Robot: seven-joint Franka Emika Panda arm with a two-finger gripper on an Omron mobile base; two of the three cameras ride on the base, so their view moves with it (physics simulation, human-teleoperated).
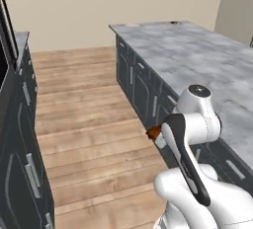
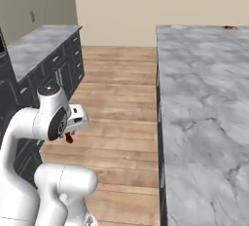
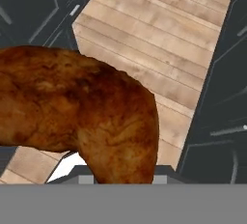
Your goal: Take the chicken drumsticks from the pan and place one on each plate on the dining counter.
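The big island with its grey-white marble counter [image 1: 197, 55] over dark grey cabinet fronts runs along the right of both base views; the right base view looks down its long top [image 2: 204, 122] and shows two tiny things at its far edge, too small to tell what they are, while the left base view shows more of its cabinet doors and their pale handles. Between the island and a narrower marble wall counter [image 2: 41, 47] with dark cabinets lies a light brown wooden plank floor [image 1: 84, 124]. Over that floor, beside the island's front, hangs the white arm's gripper [image 2: 69, 136]. In the left base view only a brown tip of a glossy orange-brown roasted chicken drumstick [image 1: 153, 133] pokes out past the arm's wrist, and in the right base view a small dark red-brown bit shows below the hand. The hand view gives the close look: the drumstick [image 3: 82, 117] spreads across the lower left, with floor planks and cabinet fronts behind it. The fingertips show at the bottom on either side of the meat, and they are clamped on the drumstick, which is carried in the air.
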